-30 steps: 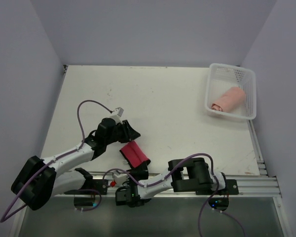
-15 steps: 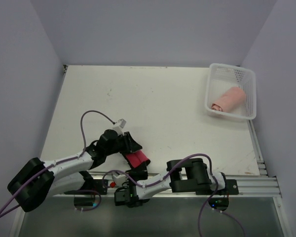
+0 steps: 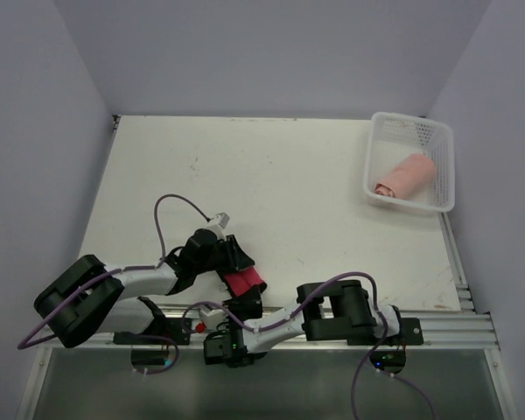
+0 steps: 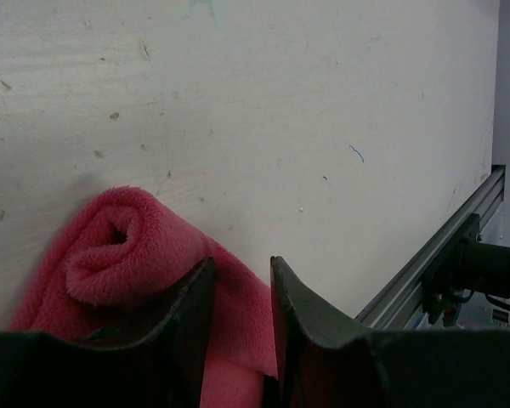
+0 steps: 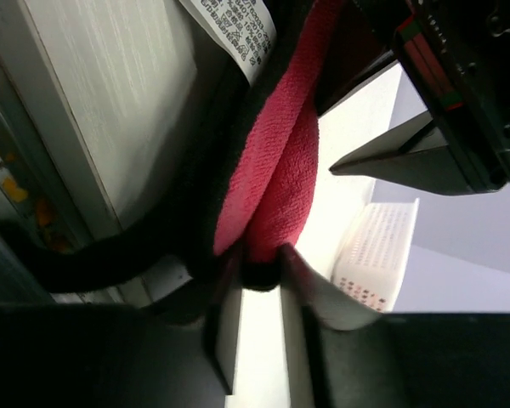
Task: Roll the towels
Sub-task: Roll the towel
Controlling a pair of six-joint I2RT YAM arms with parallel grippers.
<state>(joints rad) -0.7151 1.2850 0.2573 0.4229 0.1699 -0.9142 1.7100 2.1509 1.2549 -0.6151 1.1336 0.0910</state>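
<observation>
The dark-trimmed cloth with the red face [image 3: 245, 282] lies partly rolled near the table's front edge. In the left wrist view its rolled end [image 4: 110, 255] sits left of the fingers. My left gripper [image 3: 234, 261] [image 4: 240, 265] is nearly closed, with red cloth between its jaws. My right gripper [image 3: 244, 306] [image 5: 259, 253] is slightly open and opening at the cloth's dark trimmed edge [image 5: 272, 170], and the white tag [image 5: 229, 21] hangs beside it. The salmon-pink towel [image 3: 405, 175] lies rolled in the basket.
The white perforated basket [image 3: 437, 140] stands at the back right and also shows in the right wrist view [image 5: 378, 255]. The aluminium rail [image 3: 446, 325] [image 4: 425, 272] runs along the front edge, close to both grippers. Walls enclose the table's left, back and right.
My left gripper has moved toward the front edge and down onto the red cloth. More of the cloth is covered now. The right arm has barely moved.
</observation>
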